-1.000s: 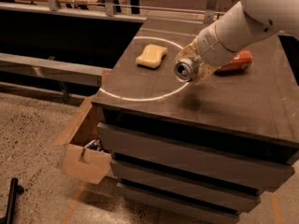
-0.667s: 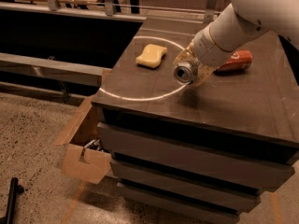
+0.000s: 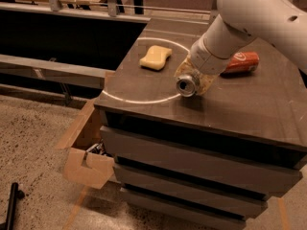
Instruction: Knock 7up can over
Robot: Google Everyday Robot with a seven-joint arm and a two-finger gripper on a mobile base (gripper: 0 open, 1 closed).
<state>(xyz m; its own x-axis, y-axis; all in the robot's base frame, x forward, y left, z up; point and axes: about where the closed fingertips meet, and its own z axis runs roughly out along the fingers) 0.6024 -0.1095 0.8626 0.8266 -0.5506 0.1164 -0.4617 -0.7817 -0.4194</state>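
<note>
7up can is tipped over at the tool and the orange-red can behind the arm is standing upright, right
No. The camera view shows the orange-red can behind the arm lying on its side, not upright. The rest holds: the 7up can is tipped over at the tool.

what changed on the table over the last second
The gripper and the silver can at it have sunk slightly, toward the front edge of the table. The can's shiny top faces the camera as before. The sponge and the orange can stayed put.
</note>
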